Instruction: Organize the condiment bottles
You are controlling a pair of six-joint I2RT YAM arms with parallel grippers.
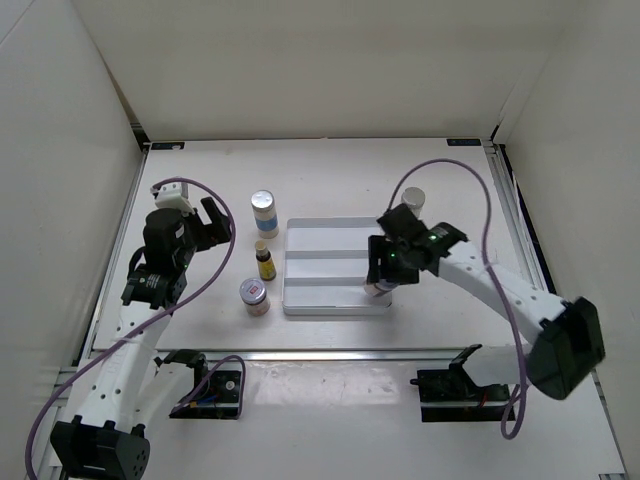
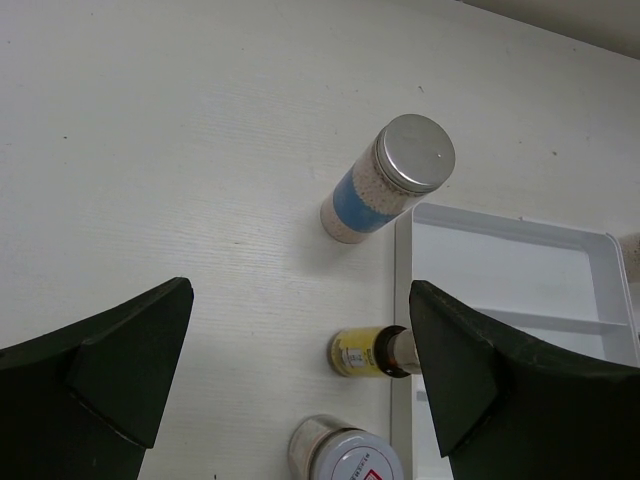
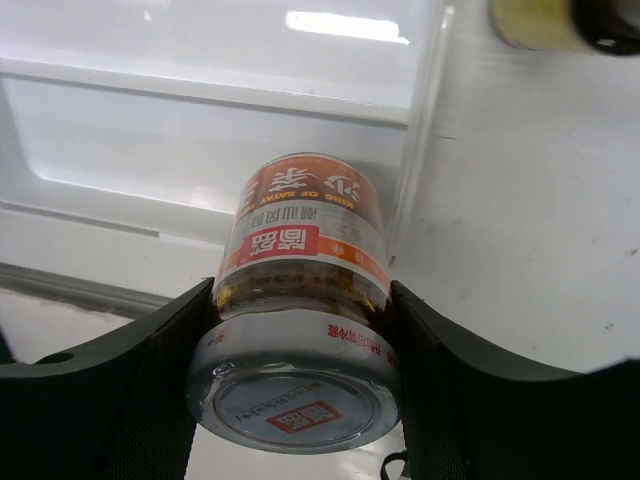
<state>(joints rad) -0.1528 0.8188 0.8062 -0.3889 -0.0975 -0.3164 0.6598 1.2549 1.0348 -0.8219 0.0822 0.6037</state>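
My right gripper (image 3: 300, 330) grips a red-labelled jar (image 3: 300, 260) at the near right corner of the tray (image 1: 330, 305). My left gripper (image 2: 300, 340) stands wide, with nothing in it. Left of the tray stand a second red jar (image 1: 255, 296), a yellow bottle (image 1: 265, 262) and, farthest, a blue-labelled jar (image 1: 263, 212).

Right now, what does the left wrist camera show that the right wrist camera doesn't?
Only the left wrist: a blue-labelled jar, a yellow bottle and a short silver-lidded jar standing beside the white tray, framed by the open left end effector. Only the right wrist: the right end effector shut on a red-labelled jar by the tray's edge, plus part of a dark-capped bottle at the frame's top. Both: that tray.
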